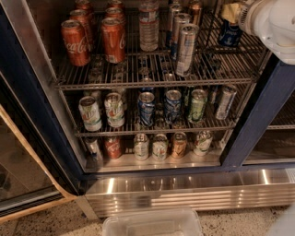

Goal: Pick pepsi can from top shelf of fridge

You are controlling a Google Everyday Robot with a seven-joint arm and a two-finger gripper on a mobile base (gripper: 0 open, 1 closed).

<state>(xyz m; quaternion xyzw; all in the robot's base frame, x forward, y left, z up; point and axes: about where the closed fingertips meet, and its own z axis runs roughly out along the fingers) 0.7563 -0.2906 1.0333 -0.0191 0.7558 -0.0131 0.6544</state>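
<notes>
The fridge [252,120] stands open, with a dark blue frame and wire racks. The pepsi can [229,34], dark navy, stands at the far right of the top shelf [152,74]. My gripper [233,14] comes in from the upper right on a white arm [273,23]. It sits right at the top of the pepsi can and hides the can's rim. A yellowish part of the gripper shows just above the can.
Red Coca-Cola cans [76,41] stand at the shelf's left, a water bottle [149,26] and slim silver cans [186,48] in the middle. Lower racks hold several more cans. The glass door [23,177] hangs open at left. A clear plastic bin [152,223] lies on the floor in front.
</notes>
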